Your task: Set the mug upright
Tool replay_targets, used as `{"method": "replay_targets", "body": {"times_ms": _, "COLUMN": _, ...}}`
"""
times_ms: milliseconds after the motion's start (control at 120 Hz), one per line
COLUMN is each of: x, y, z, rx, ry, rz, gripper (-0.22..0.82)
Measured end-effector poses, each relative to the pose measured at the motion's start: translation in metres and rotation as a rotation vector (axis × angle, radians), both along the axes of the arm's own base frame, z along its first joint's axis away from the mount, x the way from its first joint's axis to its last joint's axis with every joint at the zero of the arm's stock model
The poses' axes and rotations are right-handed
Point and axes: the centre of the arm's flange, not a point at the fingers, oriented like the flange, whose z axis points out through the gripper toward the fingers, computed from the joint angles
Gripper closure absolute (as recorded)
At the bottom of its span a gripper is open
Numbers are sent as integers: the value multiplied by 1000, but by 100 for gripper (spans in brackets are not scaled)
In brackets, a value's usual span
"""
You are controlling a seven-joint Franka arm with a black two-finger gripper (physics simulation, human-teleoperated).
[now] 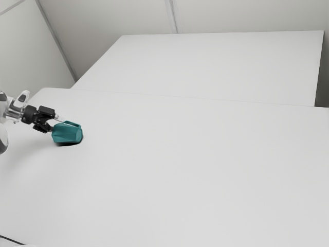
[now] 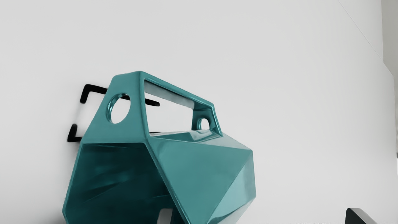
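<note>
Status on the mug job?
Gripper open, fingers apart. Mug on its side, handle uppermost, mouth toward gripper; not upright yet. Possible snag: one fingertip overlaps the mouth in wrist view, contact unclear.

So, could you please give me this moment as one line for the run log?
mug: on its side, not upright | handle: uppermost | mouth: facing claw | claw: open, one finger at mouth

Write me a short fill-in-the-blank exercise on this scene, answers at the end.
1. Not upright, the mug lies on its ____.
2. Its mouth opens ____ the gripper, not away from it.
3. Round ____ are cut through its handle.
4. The gripper's jaws are ____, not shut.

Missing words: side; toward; holes; open.
</note>
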Motion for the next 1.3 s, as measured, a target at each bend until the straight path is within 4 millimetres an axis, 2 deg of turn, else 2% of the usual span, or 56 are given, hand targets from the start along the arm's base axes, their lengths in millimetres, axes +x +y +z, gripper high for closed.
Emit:
{"method": "replay_targets", "body": {"times_ms": 192, "x": -4, "y": -6, "z": -11, "rx": -22, "ry": -8, "rz": -24, "gripper": 2}}
{"method": "replay_targets", "body": {"times_ms": 375, "x": -3, "y": -8, "z": -11, "rx": -10, "ry": -21, "rz": -47, "gripper": 46}}
{"method": "replay_targets", "body": {"times_ms": 508, "x": 2, "y": -11, "z": -1, "rx": 15, "ry": -36, "rz": -69, "gripper": 63}}
{"method": "replay_targets", "body": {"times_ms": 683, "x": 12, "y": -23, "z": 14, "rx": 41, "ry": -57, "rz": -106, "gripper": 73}}
{"method": "replay_targets", "body": {"times_ms": 867, "x": 24, "y": -39, "z": 21, "rx": 66, "ry": -57, "rz": -139, "gripper": 77}}
{"method": "replay_targets", "body": {"times_ms": 900, "x": 28, "y": -46, "z": 28, "rx": 77, "ry": -62, "rz": -151, "gripper": 77}}
{"method": "replay_targets", "body": {"times_ms": 1000, "x": 40, "y": -78, "z": 68, "rx": 146, "ry": -70, "rz": -204, "gripper": 78}}
{"method": "replay_targets", "body": {"times_ms": 1092, "x": 41, "y": -123, "z": 100, "rx": 219, "ry": -45, "rz": -257, "gripper": 78}}
{"method": "replay_targets", "body": {"times_ms": 1300, "x": 46, "y": -239, "z": 139, "rx": 458, "ry": 40, "rz": -388, "gripper": 79}}
